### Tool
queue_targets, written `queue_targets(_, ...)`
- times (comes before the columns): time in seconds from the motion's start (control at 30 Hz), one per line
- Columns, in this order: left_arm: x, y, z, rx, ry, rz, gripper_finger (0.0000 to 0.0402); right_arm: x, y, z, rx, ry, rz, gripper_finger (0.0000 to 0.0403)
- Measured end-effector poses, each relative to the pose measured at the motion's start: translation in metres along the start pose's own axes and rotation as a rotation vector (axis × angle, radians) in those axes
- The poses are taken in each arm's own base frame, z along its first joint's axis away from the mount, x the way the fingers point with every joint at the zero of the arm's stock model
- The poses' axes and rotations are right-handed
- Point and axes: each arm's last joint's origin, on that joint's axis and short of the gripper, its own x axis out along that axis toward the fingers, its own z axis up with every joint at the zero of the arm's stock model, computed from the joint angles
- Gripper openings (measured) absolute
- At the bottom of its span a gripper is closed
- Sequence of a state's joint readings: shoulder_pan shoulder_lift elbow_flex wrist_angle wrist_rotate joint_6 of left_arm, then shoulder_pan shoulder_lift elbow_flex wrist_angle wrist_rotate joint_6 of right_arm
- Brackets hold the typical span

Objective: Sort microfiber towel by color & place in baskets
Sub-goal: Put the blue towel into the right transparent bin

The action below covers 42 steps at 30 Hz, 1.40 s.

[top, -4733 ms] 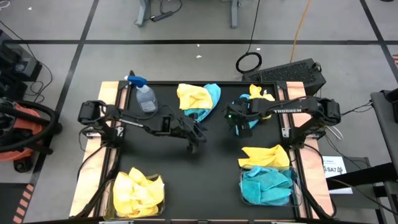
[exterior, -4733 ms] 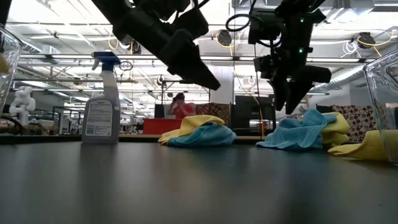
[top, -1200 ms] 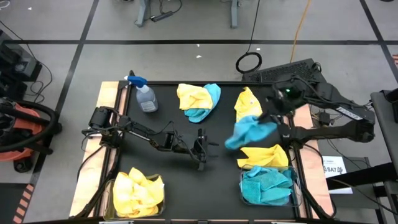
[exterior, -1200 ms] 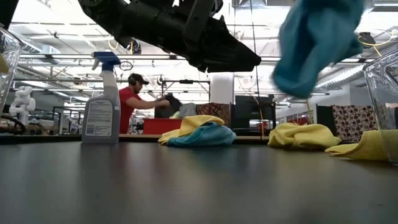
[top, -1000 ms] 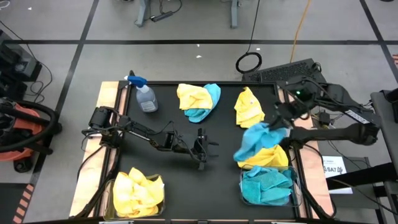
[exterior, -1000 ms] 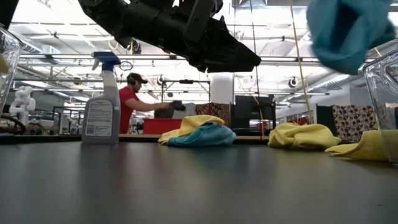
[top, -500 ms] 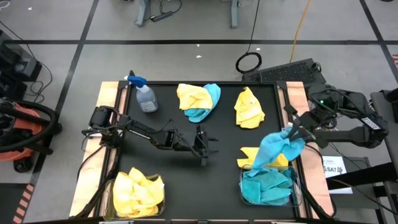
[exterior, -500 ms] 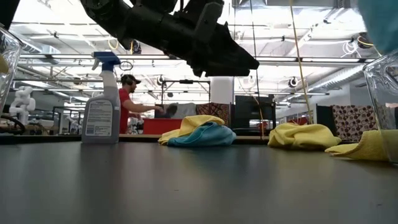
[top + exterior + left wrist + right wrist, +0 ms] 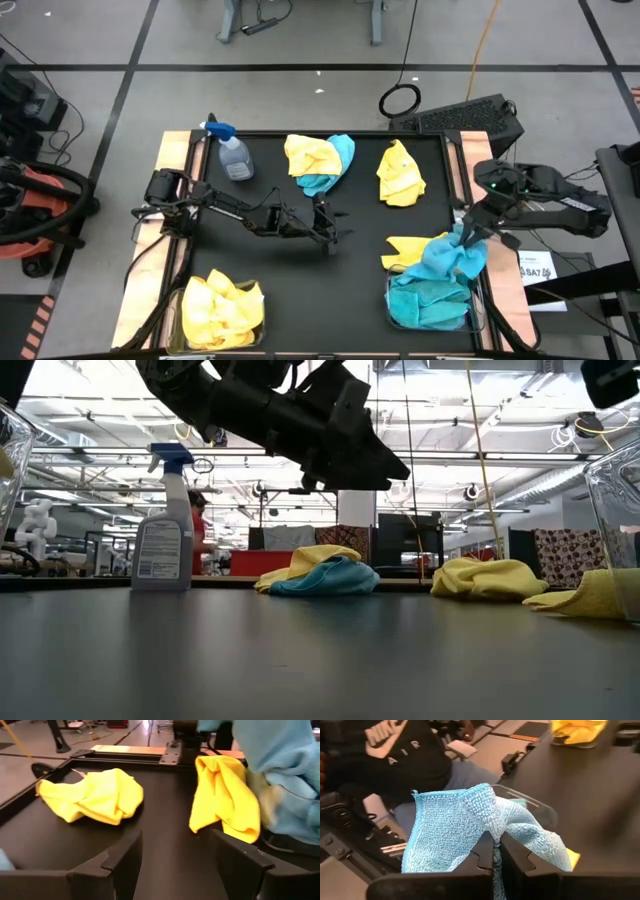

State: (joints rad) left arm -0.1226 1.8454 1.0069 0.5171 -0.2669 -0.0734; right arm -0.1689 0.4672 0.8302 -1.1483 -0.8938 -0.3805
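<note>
While the right gripper pinches a fuzzy turquoise microfiber towel, it hangs over the clear plastic basket at five o'clock.
The left gripper, fingers apart and empty, waits mid-table; a yellow towel lies at one o'clock.

Left hand open above mid-table; right hand clamped tight, raised at the table's right edge.
</note>
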Motion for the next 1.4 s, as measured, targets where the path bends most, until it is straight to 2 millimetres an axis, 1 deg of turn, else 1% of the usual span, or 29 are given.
queue_targets(0.07,0.000,0.000,0.000,0.000,-0.001,0.014,0.0235,0.006,-0.004,-0.005,0.002,-0.007,0.023,0.0004)
queue_targets(0.2,0.000,0.000,0.000,0.001,-0.002,0.027,0.0235,0.008,-0.004,-0.004,-0.018,-0.017,0.057,0.0004)
queue_targets(0.37,0.000,0.002,0.000,0.003,-0.002,0.033,0.0235,0.010,-0.004,0.004,-0.067,-0.055,0.087,0.0004)
queue_targets(0.5,0.001,0.006,0.000,0.000,-0.001,0.042,0.0235,0.017,-0.008,0.011,-0.068,-0.048,0.128,0.0004)
queue_targets(0.73,0.002,0.008,0.000,0.003,0.000,0.049,0.0235,0.040,-0.020,0.027,-0.138,-0.011,0.048,0.0004)
queue_targets(1.0,0.002,0.008,0.000,0.005,0.005,0.048,0.0235,0.069,-0.026,0.037,-0.064,0.117,-0.120,0.0004)
queue_targets(1.23,0.002,0.008,-0.001,0.009,0.014,0.049,0.0235,0.095,-0.014,0.041,0.006,0.166,-0.067,0.0004)
queue_targets(1.4,0.002,0.008,-0.001,0.010,0.019,0.049,0.0235,0.109,-0.008,0.044,0.037,0.170,-0.008,0.0004)
